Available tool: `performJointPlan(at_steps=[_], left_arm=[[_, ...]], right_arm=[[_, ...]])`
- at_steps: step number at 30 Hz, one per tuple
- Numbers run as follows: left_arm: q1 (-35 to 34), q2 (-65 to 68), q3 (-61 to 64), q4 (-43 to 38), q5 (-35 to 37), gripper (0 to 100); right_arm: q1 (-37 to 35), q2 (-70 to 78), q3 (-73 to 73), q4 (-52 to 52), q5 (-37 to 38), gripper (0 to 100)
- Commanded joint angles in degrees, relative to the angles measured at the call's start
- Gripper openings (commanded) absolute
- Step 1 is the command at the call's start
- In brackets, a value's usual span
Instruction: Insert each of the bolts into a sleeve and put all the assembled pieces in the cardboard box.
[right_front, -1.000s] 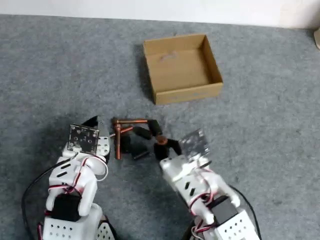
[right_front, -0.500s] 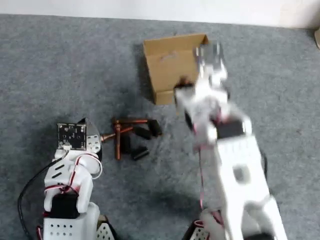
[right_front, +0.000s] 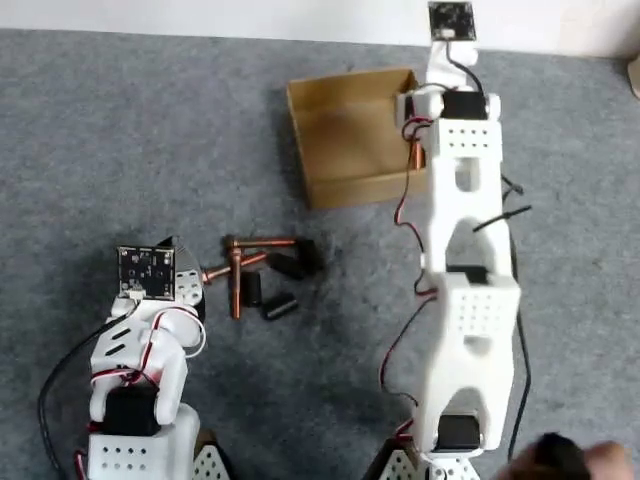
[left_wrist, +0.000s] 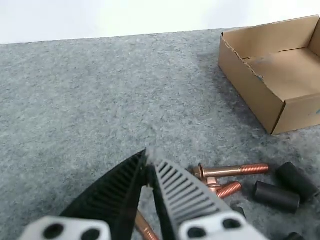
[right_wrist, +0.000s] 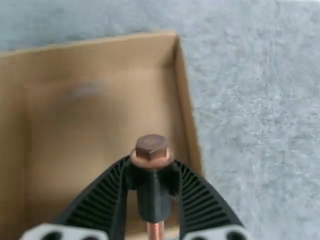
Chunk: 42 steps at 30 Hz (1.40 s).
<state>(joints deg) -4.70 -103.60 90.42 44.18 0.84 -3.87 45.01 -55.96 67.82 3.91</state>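
My right gripper (right_wrist: 151, 167) is shut on a copper bolt (right_wrist: 151, 148) seated in a black sleeve (right_wrist: 152, 196), held upright over the inside of the cardboard box (right_wrist: 90, 120). In the high view that gripper (right_front: 416, 138) hangs above the box's right wall (right_front: 428, 128). My left gripper (left_wrist: 148, 161) is shut with nothing held, low over the carpet just left of the pile. Loose bolts (left_wrist: 230, 170) (right_front: 262, 242) and black sleeves (left_wrist: 276, 196) (right_front: 285, 266) lie between the arms, in front of the box (left_wrist: 260, 95).
Grey carpet covers the floor all around. The box is otherwise bare inside. The outstretched right arm (right_front: 465, 300) spans the right side from the near edge to the box. A white wall runs along the far edge.
The right arm has swung from the pile up and out over the box, carrying the sleeved bolt. The left arm drew back slightly to the left.
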Motion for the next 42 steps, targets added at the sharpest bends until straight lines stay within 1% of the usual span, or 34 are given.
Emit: performJointPlan(at_steps=[1, 7, 11, 12, 14, 18, 19, 22, 26, 30, 33, 34, 38, 42], left_arm=[[-0.04, 0.13, -0.31, -1.23, 0.35, 1], [-0.04, 0.13, -0.31, -1.23, 0.35, 1], [-0.04, 0.13, -0.31, -1.23, 0.35, 1], [0.04, 0.13, -0.31, -1.23, 0.35, 1], [0.04, 0.13, -0.31, -1.23, 0.35, 1], [0.04, 0.13, -0.22, -1.23, 0.35, 1], [0.04, 0.13, -0.22, -1.23, 0.35, 1], [0.04, 0.13, -0.22, -1.23, 0.35, 1], [0.04, 0.13, -0.13, -1.23, 0.26, 1], [0.04, 0.13, -0.13, -1.23, 0.26, 1], [0.04, 0.13, -0.13, -1.32, 0.26, 1], [0.04, 0.13, -0.13, -1.32, 0.26, 1], [-0.22, 0.22, -0.75, -1.76, 0.26, 1], [-0.31, 0.22, -0.92, -1.76, 0.18, 1]], right_arm=[[0.04, 8.92, -15.69, 1.98, 0.44, 0.4], [-2.24, 21.58, -29.49, 7.43, 0.44, 0.4], [-2.24, 25.45, -35.91, 9.80, 0.53, 0.5], [-2.24, 25.80, -36.79, 10.59, 0.53, 1.9], [-2.24, 25.80, -38.11, 12.53, 0.53, 9.5], [-2.33, 25.71, -38.90, 15.69, 0.53, 30.4], [-2.33, 25.71, -40.13, 16.31, 0.53, 32.8], [-2.51, 25.36, -45.49, 18.33, 0.35, 33.1], [-2.77, 19.82, -47.34, 21.67, 0.18, 32.4], [-3.38, 10.59, -47.34, 27.82, -0.09, 31.0], [-4.88, 2.77, -47.25, 33.45, -3.08, 30.7], [-5.23, 0.31, -46.81, 33.54, -3.78, 30.7], [-6.37, -10.33, -40.84, 33.36, -4.66, 30.7], [-10.51, -22.55, -26.24, 33.36, -4.66, 30.7]])
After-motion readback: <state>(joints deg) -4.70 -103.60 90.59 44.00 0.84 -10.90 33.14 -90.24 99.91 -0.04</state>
